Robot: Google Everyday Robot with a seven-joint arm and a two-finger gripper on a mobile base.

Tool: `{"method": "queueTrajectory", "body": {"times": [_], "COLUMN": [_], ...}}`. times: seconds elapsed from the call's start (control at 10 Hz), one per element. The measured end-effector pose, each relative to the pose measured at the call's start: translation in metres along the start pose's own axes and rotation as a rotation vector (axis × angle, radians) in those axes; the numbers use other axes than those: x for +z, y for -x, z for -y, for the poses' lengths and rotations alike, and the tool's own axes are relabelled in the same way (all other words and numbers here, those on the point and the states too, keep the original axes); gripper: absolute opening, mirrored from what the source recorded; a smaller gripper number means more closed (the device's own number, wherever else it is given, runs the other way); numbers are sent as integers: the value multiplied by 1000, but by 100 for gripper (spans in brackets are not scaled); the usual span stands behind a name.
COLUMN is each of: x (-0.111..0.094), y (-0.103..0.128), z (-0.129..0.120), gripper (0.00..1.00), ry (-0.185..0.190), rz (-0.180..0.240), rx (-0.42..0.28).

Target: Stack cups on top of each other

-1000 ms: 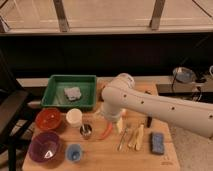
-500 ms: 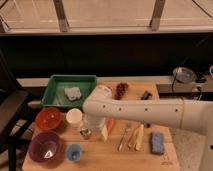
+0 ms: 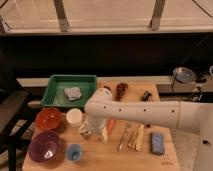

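Three cups sit on the wooden table (image 3: 100,161) near the pincer (image 3: 93,126), which hangs low at the end of the white arm with its jaws spread wide. The steel cup (image 3: 85,133) stands right beneath it; whether they touch cannot be told. The cream-white cup (image 3: 74,116) is just beside it, toward the orange bowl (image 3: 48,119). The light-blue cup (image 3: 74,152) lies farther off, by the purple bowl (image 3: 45,147).

readable text: none | labels, brands: none | numbers, signs: none legible on anything
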Motion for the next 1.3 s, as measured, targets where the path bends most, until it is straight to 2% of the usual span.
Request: {"method": "queueTrajectory", "body": {"times": [0.3, 0.7, 0.8, 1.3], "x": [-7, 2, 5, 18], "y": [-10, -18, -21, -29], "z": [-8, -4, -4, -4], "gripper": [80, 79, 75, 24], "ry": [-25, -34, -36, -43], "rz": [-6, 12, 18, 42], "rx": [28, 29, 31, 45]}}
